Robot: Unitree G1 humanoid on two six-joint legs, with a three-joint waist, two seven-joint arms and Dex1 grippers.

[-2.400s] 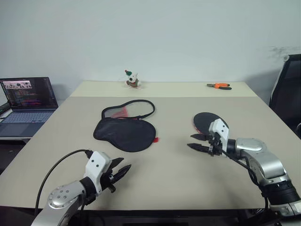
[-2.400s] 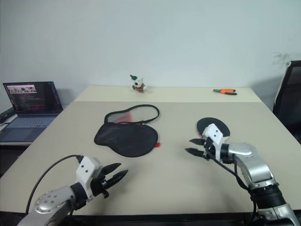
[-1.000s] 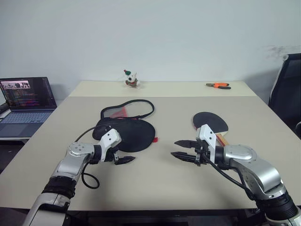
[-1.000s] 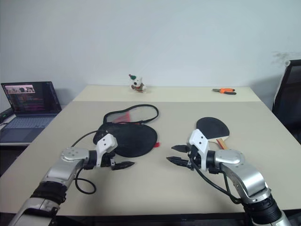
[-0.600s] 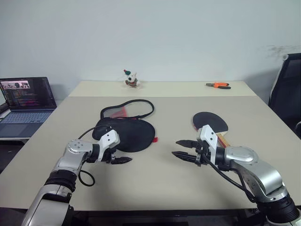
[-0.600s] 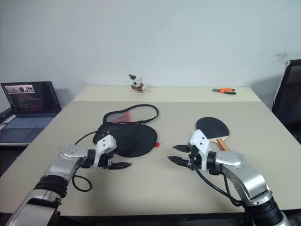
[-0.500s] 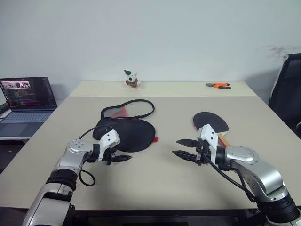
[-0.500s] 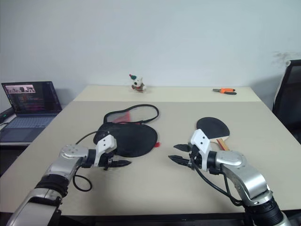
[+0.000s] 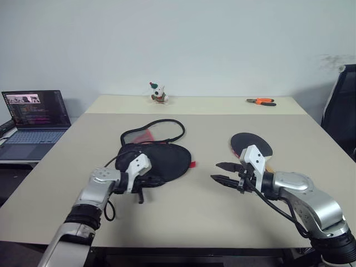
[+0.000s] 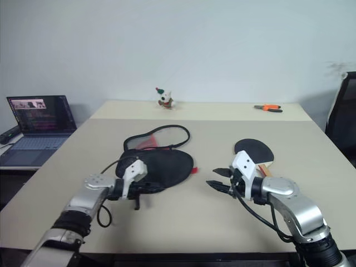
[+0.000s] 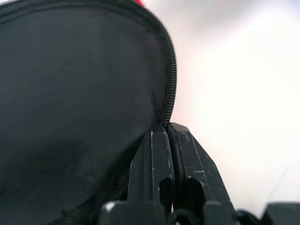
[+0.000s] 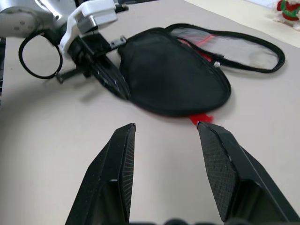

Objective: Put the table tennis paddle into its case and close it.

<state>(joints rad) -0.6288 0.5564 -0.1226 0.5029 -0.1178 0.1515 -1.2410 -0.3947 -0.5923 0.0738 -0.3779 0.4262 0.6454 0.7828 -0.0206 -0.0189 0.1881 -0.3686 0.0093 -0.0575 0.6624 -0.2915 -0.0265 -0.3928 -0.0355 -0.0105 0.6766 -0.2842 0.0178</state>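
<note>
- Left eye view: black zip case [image 9: 157, 158] left of centre, its mesh flap [image 9: 151, 131] thrown open toward the wall. Left gripper [image 9: 153, 181] at the case's near rim, fingers pressed together on the zipper edge. Table tennis paddle [image 9: 251, 144] right of centre, black blade up, handle partly hidden behind the right arm. Right gripper [image 9: 222, 172] lower right of centre, fingers spread, holding nothing, apart from both case and paddle. Beige table [image 9: 200, 217] under all; laptop [image 9: 34, 118] at the left edge, small toy figure [image 9: 158, 93] and orange pliers [image 9: 261, 101] along the far side, black chair [image 9: 342, 105] at the right edge.
- Right eye view: same layout; red tab [image 10: 193, 170] poking out at the case's right rim.
- Left wrist view: two black fingers [image 11: 154, 159] squeezed shut at bottom centre, pinching the zipper seam [image 11: 170, 84]; black fabric across the left half.
- Right wrist view: parted fingers [image 12: 119, 159] rising from the bottom, case in the upper middle, left gripper clamped on its near edge at upper left.
</note>
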